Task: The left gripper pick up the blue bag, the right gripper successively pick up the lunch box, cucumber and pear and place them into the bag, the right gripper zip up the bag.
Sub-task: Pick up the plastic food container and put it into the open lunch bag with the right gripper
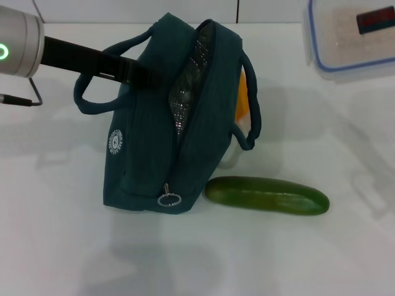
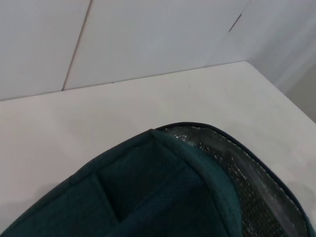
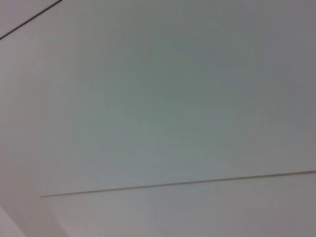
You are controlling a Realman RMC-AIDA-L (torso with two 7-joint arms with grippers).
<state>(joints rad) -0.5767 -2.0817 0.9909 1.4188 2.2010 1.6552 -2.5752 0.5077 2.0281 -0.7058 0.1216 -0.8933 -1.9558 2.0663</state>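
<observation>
- My left arm reaches in from the left of the blue bag (image 1: 157, 123), silver section and green light at the frame edge, black forearm running to the bag's upper left side.
- My left gripper (image 1: 137, 71) sits at the bag's top by the near loop handle; its fingers are hidden against the dark fabric, so I cannot tell whether they are spread or pinching the bag.
- The blue bag stands on the white bench (image 1: 62, 246), leaning, its zipper mouth gaping and the silver foil lining (image 1: 185, 92) showing inside. The ring-pull (image 1: 169, 199) hangs at the bag's lower end, nearest me, and the white round logo (image 1: 116, 141) faces left.
- My left wrist view looks across the bag's top edge (image 2: 163, 187) with a strip of foil lining (image 2: 247, 187) beside it and bare bench beyond.
- The pear (image 1: 243, 102) shows only as a yellow-orange sliver just behind the bag's right side, between the bag and its far handle; whether it touches the bag I cannot tell.
- The cucumber (image 1: 266, 195) lies flat on the bench just right of the bag's lower end, its tip close to the bag.
- My right gripper holds the lunch box (image 1: 352, 37) in the air, well right of the bag, lid on, red sticker up.
- My right gripper is out of sight; its wrist view shows only a blank pale surface.
</observation>
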